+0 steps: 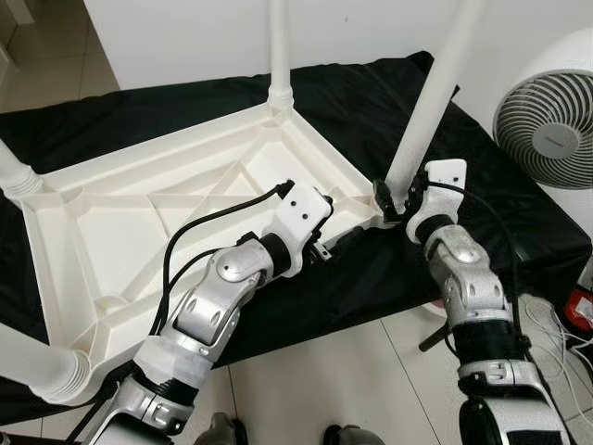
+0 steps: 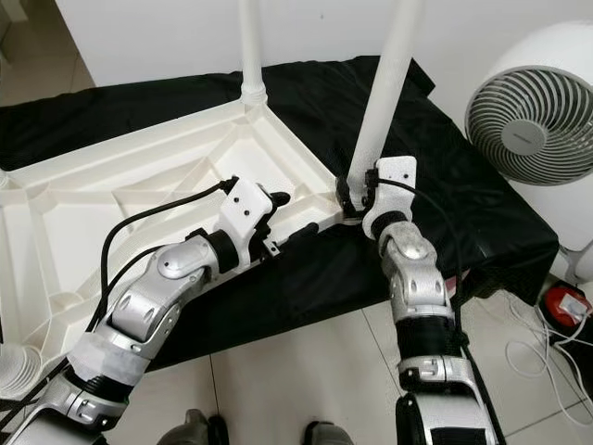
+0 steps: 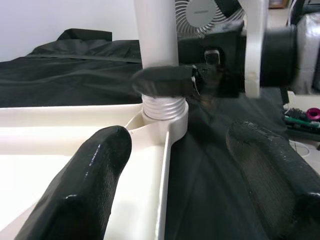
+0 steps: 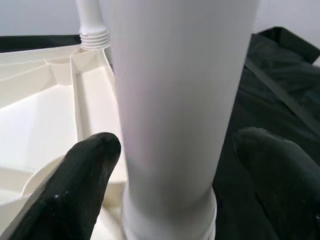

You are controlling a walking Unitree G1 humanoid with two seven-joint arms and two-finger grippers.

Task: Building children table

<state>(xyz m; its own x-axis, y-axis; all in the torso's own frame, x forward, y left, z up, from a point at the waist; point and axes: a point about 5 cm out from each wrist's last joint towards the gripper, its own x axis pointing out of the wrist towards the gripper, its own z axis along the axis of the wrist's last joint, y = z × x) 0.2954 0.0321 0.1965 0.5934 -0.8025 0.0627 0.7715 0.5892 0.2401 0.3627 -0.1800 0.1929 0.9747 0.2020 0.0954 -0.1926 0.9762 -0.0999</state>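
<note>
A white plastic table top (image 1: 120, 232) lies upside down on a black cloth. Two legs stand upright at its far corners, the back one (image 1: 278, 46) and the right one (image 1: 431, 102); two more (image 1: 37, 366) stick out at the left corners. My right gripper (image 1: 389, 199) is open around the right leg just above its threaded socket, one finger (image 4: 85, 185) on each side. My left gripper (image 1: 334, 243) is open and straddles the table's near rim (image 3: 162, 175) close to that corner, with one finger (image 3: 85, 190) inside the frame and the other over the cloth.
A white floor fan (image 1: 556, 111) stands right of the black-covered platform (image 1: 482, 185). Cables and a red object (image 1: 579, 306) lie on the tiled floor at the right. My feet (image 1: 338, 434) are near the platform's front edge.
</note>
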